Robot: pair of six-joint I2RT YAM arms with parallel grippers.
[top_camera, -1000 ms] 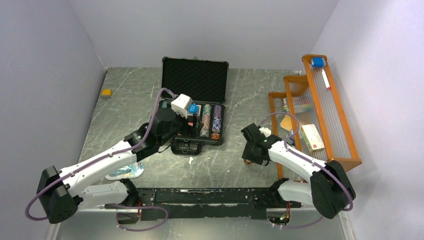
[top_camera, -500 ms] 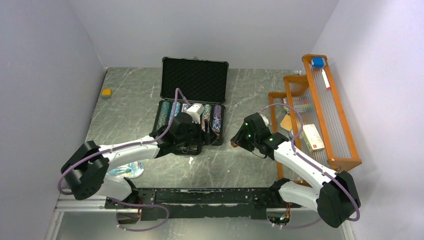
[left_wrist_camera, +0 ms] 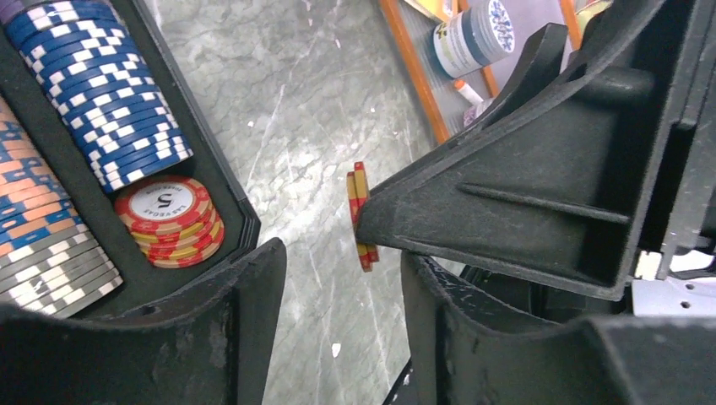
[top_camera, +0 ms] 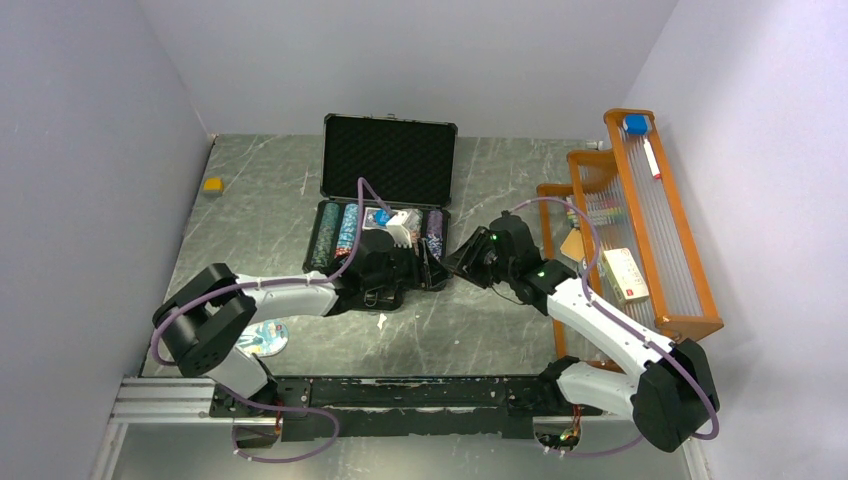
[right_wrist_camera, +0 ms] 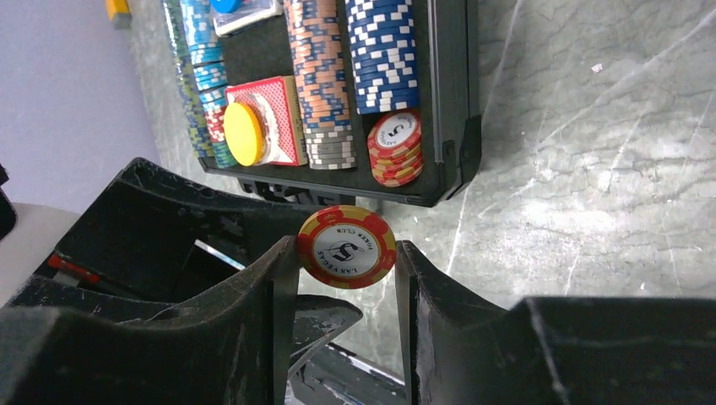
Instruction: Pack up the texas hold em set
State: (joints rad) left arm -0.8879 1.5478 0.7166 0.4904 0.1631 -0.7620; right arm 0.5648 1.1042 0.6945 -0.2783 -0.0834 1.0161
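The right fingers (right_wrist_camera: 249,337) are clamped on opposite rims of the red chips (right_wrist_camera: 346,247), which hang over the bench (right_wrist_camera: 591,211) just beside the open case (right_wrist_camera: 460,152), near its corner slot of matching chips. The left fingers (left_wrist_camera: 236,329) stand apart with the chips between them. The chips are judged light, rigid and smooth-faced, so a rim grip suits them, though loose discs may shear or drop out. The right wrist view shows one printed face only, whereas the left wrist view shows them edge-on as a thin stack.
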